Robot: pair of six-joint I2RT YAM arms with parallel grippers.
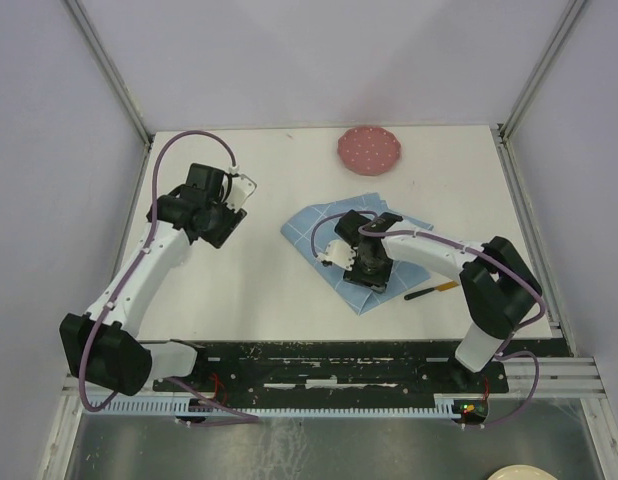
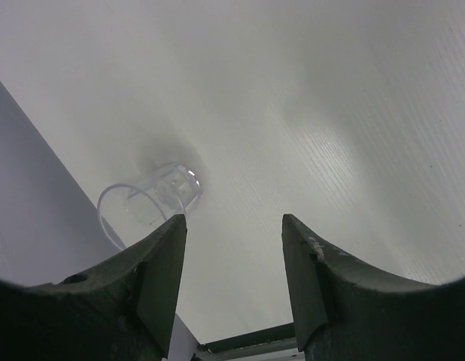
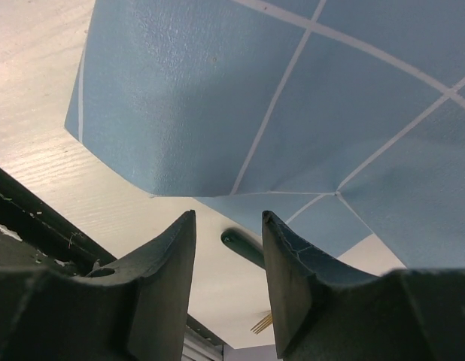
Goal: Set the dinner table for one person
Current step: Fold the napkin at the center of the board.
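Dinner table: right claw hides part of placemat.

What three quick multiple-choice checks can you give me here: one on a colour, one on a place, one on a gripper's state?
1. What colour is the grid-patterned cloth placemat below the right gripper?
A. red
B. blue with white lines
C. plain green

2. Where is the round pink dotted plate?
A. on the placemat
B. at the near edge by the arm bases
C. at the far edge of the matte white square tabletop, off the placemat

3. How is the left gripper?
A. open, nothing between its fingers
B. shut on a fork
C. shut on the placemat

Answers:
1 B: the right wrist view shows blue cloth crossed by white lines.
2 C: the top view shows it beyond the placemat, on bare tabletop.
3 A: the left wrist view shows only tabletop in the gap.
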